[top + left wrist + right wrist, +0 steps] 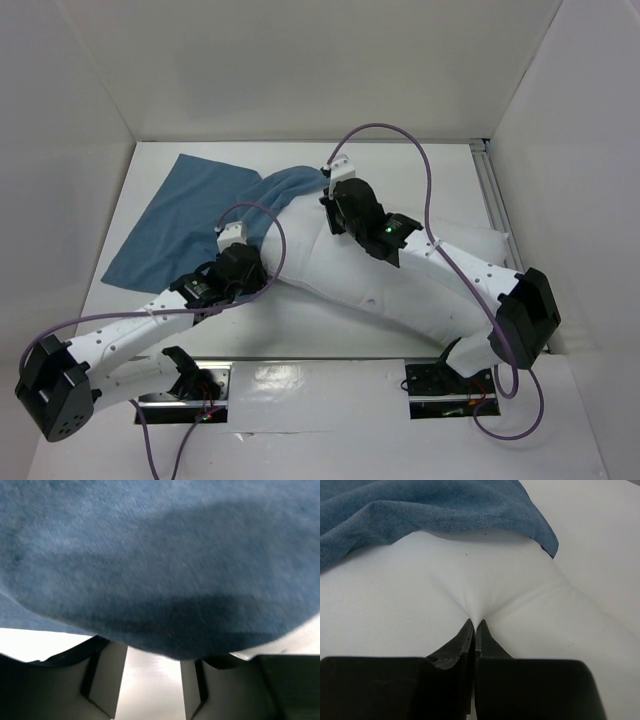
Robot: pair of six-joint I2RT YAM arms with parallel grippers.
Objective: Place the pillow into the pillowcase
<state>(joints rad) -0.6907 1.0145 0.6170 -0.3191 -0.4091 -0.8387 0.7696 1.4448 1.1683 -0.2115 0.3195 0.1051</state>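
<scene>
The right jaws are closed tight on a pinch of the pillow [410,610] — white fabric puckers at their tips. Just beyond them the pillowcase [420,505] drapes over the pillow's far end. The left jaws stand parted, gripping nothing — blue cloth bulges right at their tips, and the rest of it lies spread on the tabletop [440,170] beyond them.
</scene>
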